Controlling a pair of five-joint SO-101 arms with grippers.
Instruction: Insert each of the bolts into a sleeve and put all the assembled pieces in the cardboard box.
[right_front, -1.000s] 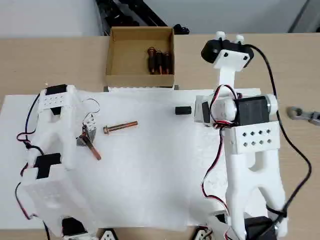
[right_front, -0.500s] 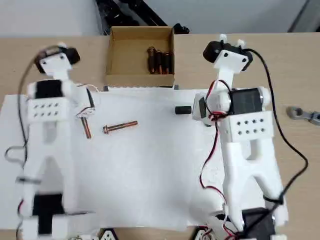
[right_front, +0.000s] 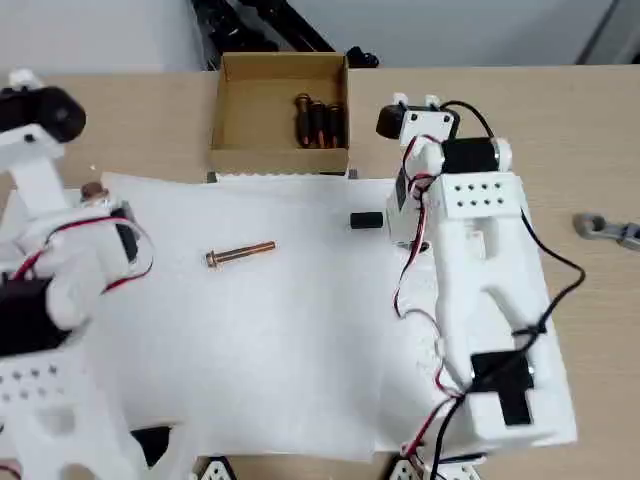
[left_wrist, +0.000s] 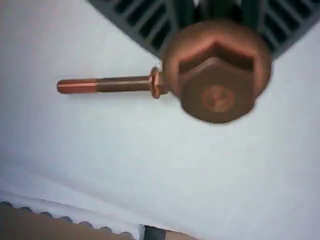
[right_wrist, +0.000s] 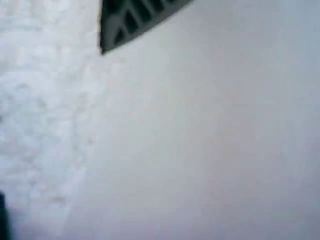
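In the high view we see the left arm swung out to nine o'clock since a second ago, its left claw (right_front: 100, 198) clamped on the held bolt (right_front: 93, 189). The loose bolt (right_front: 240, 254) lies unmoved on the foam sheet (right_front: 300, 340). The sleeve (right_front: 367, 220) sits just beside the right claw (right_front: 408, 215), whose state we cannot tell. Assembled pieces (right_front: 318, 120) lie in the cardboard box (right_front: 280, 160) at twelve o'clock. The left wrist view shows the held bolt's head, with the loose bolt beyond.

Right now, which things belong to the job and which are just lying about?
Job: held bolt, loose bolt, black sleeve, cardboard box, assembled pieces inside it.
Lying about: metal tool on the wooden table, beside the foam sheet.
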